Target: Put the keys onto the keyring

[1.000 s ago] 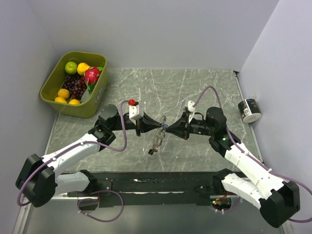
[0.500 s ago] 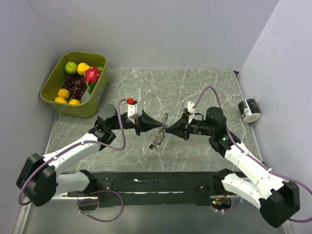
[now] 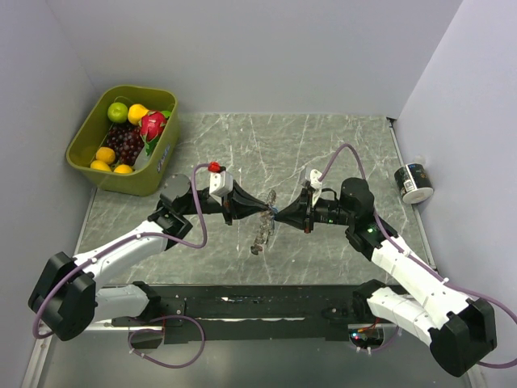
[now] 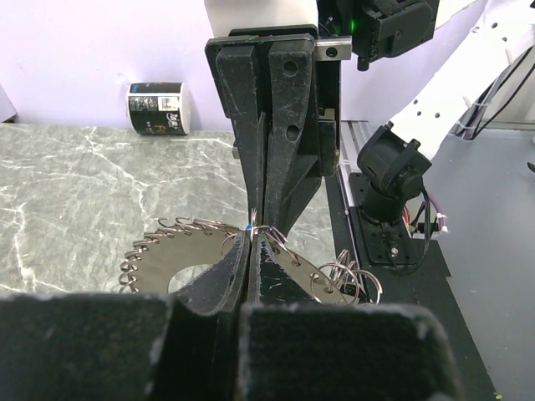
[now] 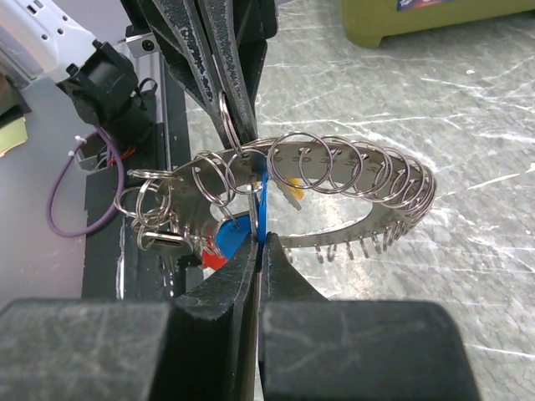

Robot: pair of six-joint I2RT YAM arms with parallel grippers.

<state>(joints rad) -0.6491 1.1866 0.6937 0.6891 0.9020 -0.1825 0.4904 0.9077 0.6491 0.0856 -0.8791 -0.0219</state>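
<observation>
The keyring (image 3: pixel 260 234) is a flat silvery ring with many small wire loops along its rim, and it hangs in the air between both arms. My left gripper (image 3: pixel 263 212) (image 4: pixel 252 242) is shut on one of its rim loops (image 5: pixel 224 110). My right gripper (image 3: pixel 277 215) (image 5: pixel 259 238) meets it tip to tip and is shut on a blue key (image 5: pixel 261 200), held edge-on against the keyring (image 5: pixel 359 171). Another blue key head (image 5: pixel 224 238), a red one (image 5: pixel 211 261) and a yellow one (image 5: pixel 291 194) dangle from the ring. Loose wire loops (image 4: pixel 351 280) bunch at one end.
An olive bin (image 3: pixel 157 170) of fruit stands at the back left of the marble table. A small black and white roll (image 3: pixel 414 183) (image 4: pixel 159 107) lies by the right wall. A black strip (image 3: pixel 266 303) with the arm bases runs along the near edge.
My right gripper has closed onto the blue key. The left wrist has shifted slightly, and the hanging keyring has swung a little between the two tips.
</observation>
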